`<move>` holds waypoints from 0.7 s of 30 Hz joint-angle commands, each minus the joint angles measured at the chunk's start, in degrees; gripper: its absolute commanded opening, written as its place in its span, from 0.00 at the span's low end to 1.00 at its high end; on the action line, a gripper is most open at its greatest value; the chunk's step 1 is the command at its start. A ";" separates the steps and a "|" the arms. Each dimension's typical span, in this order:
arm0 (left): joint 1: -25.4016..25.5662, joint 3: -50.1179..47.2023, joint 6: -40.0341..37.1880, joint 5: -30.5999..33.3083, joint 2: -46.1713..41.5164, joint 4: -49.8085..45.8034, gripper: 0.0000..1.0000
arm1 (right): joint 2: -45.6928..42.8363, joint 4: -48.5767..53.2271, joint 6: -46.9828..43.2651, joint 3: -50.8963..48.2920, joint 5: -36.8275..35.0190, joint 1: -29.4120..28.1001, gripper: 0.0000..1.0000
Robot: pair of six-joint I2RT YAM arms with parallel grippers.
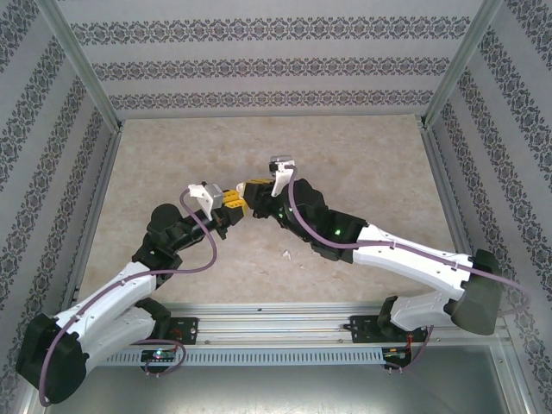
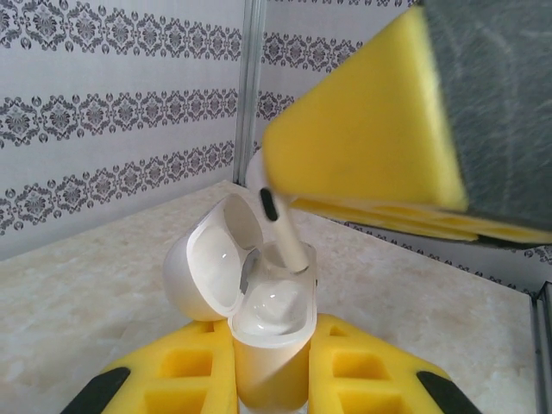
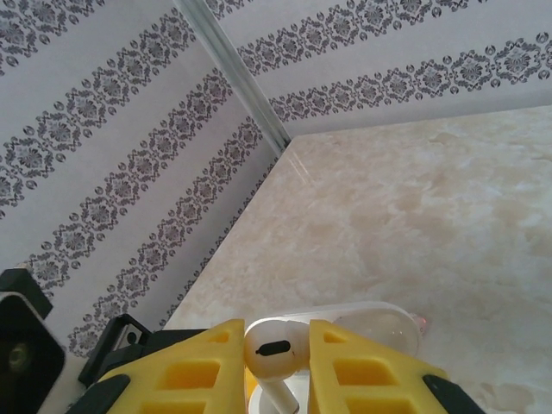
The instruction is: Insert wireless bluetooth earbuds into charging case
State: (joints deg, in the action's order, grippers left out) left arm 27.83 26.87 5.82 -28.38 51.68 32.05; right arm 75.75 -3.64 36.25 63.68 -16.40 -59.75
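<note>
Your left claw (image 2: 272, 384) clamps the case (image 2: 269, 323), your right claw (image 3: 278, 366) pinches the earbud (image 2: 280, 226): tilted, it could jam.

No text, label, brand or number can be read anywhere (the wallpaper (image 1: 276, 65) bears only ornament).

Table (image 1: 362, 155): beige marbled top, bare across most of its far half.
Walls (image 1: 259, 65): patterned panels closing the top at 9, 12 and 3 o'clock.
Loose earbud (image 1: 285, 254): tiny whitish bit lying alone on the top, toward 6 o'clock from the middle.
Rail (image 1: 276, 310): metal, along the 6 o'clock edge.
</note>
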 commanded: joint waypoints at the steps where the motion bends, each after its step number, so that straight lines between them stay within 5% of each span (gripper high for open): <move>1: 0.91 1.84 -1.89 -0.08 -0.88 -0.35 0.00 | 1.41 -0.29 -0.37 2.03 1.40 0.23 0.19; 21: 0.91 1.51 -0.58 1.43 -1.25 1.49 0.00 | 1.54 2.30 0.23 -0.98 3.43 0.24 0.19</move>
State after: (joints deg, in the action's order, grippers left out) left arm 27.81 26.89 4.91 -27.94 51.05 30.35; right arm 78.32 -2.90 36.14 64.40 -14.00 -59.75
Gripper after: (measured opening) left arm 0.105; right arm 0.192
